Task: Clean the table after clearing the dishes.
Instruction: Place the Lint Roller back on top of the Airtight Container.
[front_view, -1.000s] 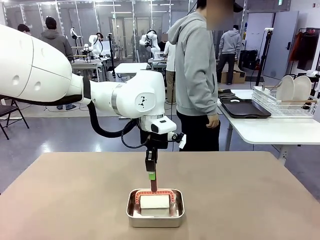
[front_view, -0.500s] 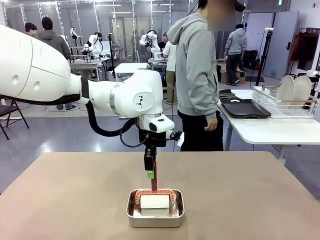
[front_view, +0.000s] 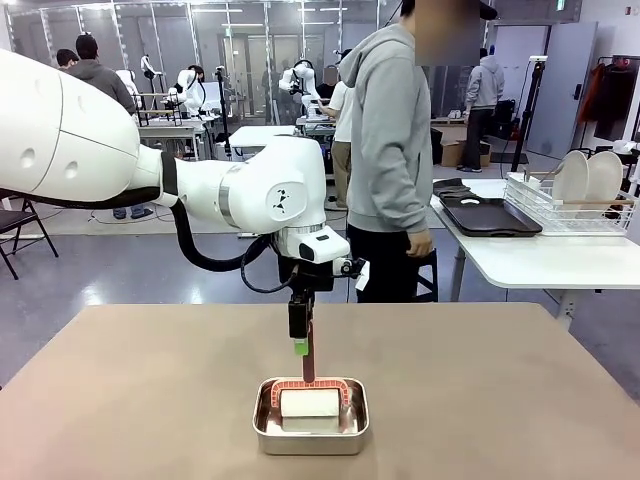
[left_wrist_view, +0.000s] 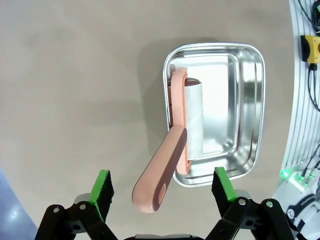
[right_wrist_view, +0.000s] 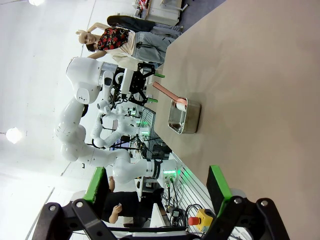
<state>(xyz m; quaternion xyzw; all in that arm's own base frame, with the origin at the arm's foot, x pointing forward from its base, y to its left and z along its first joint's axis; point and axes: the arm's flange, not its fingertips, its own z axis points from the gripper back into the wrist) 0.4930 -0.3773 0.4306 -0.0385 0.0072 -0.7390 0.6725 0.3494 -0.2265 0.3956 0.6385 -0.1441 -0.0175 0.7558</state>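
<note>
Roller (left_wrist_view: 186, 127) sits in the metal pan (left_wrist_view: 245, 100) on your table (left_wrist_view: 75, 75), pink handle (left_wrist_view: 159, 177) leaning up between the spread fingers of your left gripper (left_wrist_view: 162, 186) — released, parked for re-grabbing; dishes (front_view: 588, 176) racked away.

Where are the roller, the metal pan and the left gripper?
roller (left_wrist_view: 161, 170), left wrist view, on its pink handle.
metal pan (left_wrist_view: 248, 107), left wrist view, on its bare floor.
left gripper (left_wrist_view: 162, 187), left wrist view, midway between its open green fingertips.

Light: bright, even, overhead | shadows: soft beside the pan (left_wrist_view: 215, 112) | glare: off its steel | edges: wrist views bend | focus: sharp
</note>
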